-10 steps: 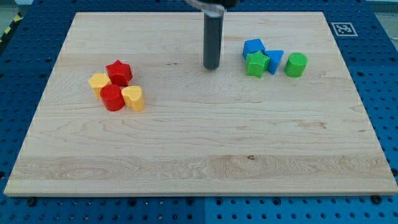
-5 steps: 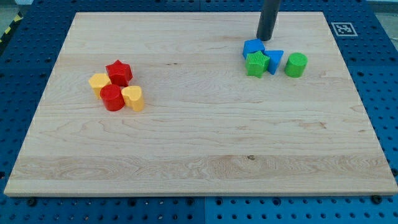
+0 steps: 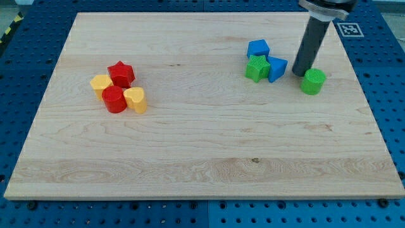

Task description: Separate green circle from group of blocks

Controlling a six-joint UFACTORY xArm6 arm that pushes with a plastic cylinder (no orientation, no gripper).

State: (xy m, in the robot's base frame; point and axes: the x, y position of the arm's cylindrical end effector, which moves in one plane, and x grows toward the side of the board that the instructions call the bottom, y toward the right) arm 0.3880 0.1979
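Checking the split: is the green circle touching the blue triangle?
No, bare board and my tip lie between the green circle and the blue triangle.

My tip (image 3: 300, 74) has moved in between blue triangle (image 3: 276, 68) and green circle (image 3: 312, 82), nudging the circle toward the view's bottom right

- A wooden board (image 3: 202, 158) is seen resting on a blue perforated surface (image 3: 386, 69).
- Near the board's left edge, four blocks are clustered together: a red star (image 3: 121, 73) towards the top, a yellow block (image 3: 100, 83) just to its left, a red cylinder (image 3: 114, 99) below, and a yellow heart-like block (image 3: 135, 100) touching the cylinder on its right.
- A black-and-white marker tag (image 3: 348, 29) is placed at the board's top right corner.
- A yellow-and-black striped strip (image 3: 9, 28) is visible off the board, near the top left corner.
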